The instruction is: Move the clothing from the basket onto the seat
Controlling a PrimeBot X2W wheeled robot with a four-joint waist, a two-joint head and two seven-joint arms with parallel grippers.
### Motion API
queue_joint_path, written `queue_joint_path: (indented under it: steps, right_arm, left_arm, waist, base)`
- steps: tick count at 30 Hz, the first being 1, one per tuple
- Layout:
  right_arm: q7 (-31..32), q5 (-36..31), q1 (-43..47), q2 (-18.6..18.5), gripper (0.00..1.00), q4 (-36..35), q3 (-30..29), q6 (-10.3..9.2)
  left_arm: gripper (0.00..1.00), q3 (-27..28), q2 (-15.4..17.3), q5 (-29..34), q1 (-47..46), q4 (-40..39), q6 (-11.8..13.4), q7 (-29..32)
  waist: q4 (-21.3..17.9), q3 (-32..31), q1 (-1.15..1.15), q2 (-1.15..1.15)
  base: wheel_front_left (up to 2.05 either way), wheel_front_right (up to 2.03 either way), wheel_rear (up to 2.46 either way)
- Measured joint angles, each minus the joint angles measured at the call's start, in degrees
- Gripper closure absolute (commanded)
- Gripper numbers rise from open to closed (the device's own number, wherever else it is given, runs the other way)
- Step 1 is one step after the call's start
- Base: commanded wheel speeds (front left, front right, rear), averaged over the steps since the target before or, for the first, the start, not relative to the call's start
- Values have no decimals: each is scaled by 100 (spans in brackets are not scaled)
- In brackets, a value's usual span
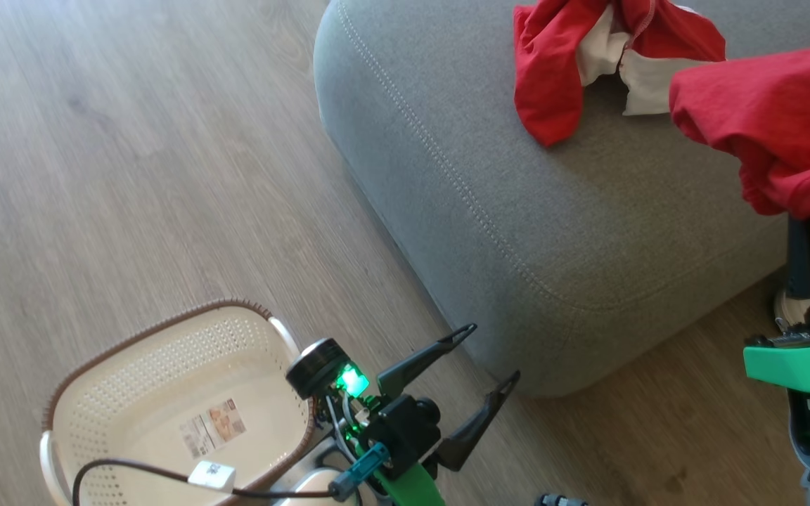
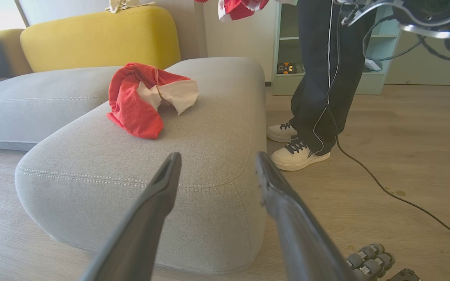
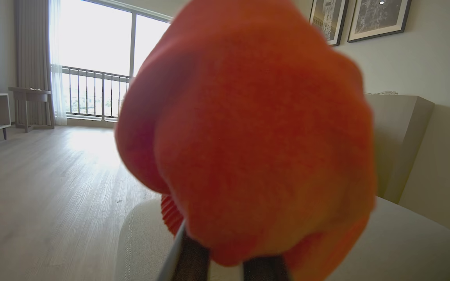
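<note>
Since the basket [image 1: 166, 351] behind the left gripper [image 1: 493, 351] holds nothing but its paper sticker [image 1: 213, 426], we judge both garments are out and the task is not yet done. The left fingers stand wide apart with nothing between them. Their tips point at the rounded corner of the grey sofa seat [image 1: 517, 232], near it but not touching. We read this arm as still moving, with a garment left on the seat.

The first red garment [image 1: 553, 84], white patch showing, lies crumpled on the seat well beyond those tips. The second red garment [image 1: 778, 119] hangs bunched over the right gripper [image 3: 227, 263], whose fingers are pinched narrow on the cloth. It is held up above the seat, likely so the cloth clears the cushion edge before release. Whether its low folds touch the seat, we can't tell.

The head view gives us the basket and both garments together. The left wrist view adds a person's dark trouser legs [image 2: 322, 78] and pale sneakers [image 2: 299, 156] on the floor beyond the right-hand fingertip, just beside the seat. It also adds a cable [image 2: 385, 187] trailing on the floor and a yellow backrest [image 2: 100, 37] far past the tips. In the right wrist view blurred cloth covers the fingertips, so the grip point is hidden. Seat fabric lies under the fingers, with a window [image 3: 92, 58] and framed pictures [image 3: 377, 17] beyond.
</note>
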Motion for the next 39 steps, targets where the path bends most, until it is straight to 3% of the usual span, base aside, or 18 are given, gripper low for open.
queue_joint_path:
  steps: [5, 10, 15, 22, 27, 33, 39]
  right_arm:
    - [0, -1, -199, 5, 100, 49, 63, 0]
    - [-1, -70, -987, 207, 100, 101, -99, 0]
    - [-1, 62, -1740, 486, 100, 155, -633, 0]
    - [-18, -18, -3002, 487, 100, 550, -1007, 0]
    - [-25, 16, -3824, 341, 100, 1180, -1495, 0]
    - [-25, 381, -4682, 82, 100, 2070, -2169, 0]
    - [-26, -58, -5275, -428, 100, 2788, -2454, 0]
  left_arm:
    - [0, 5, 103, 33, -2, -49, 31, 0]
    - [0, -19, 342, 114, -107, -43, 29, 0]
    - [0, -85, 626, 207, -477, -74, 20, 0]
    - [0, -276, 1128, 312, -822, -122, -24, 0]
    - [0, -505, 1472, 411, -1197, -148, -36, -1]
    - [0, -813, 1606, 421, -1491, -199, -27, -1]
    - [0, -960, 1742, 407, -1689, -224, 60, -1]
  waist:
    - [-14, 221, 0, 0]
    - [-50, 614, 0, 0]
    - [-94, 1137, 0, 0]
    - [-130, 2002, 1, 0]
    - [-118, 2618, 2, 0]
    - [7, 3183, 1, 0]
    - [255, 3534, 0, 0]
  base:
    - [0, 0, 0]
    - [0, 0, 0]
    - [0, 0, 0]
    - [0, 0, 0]
    - [0, 0, 0]
    - [0, 0, 0]
    - [0, 0, 0]
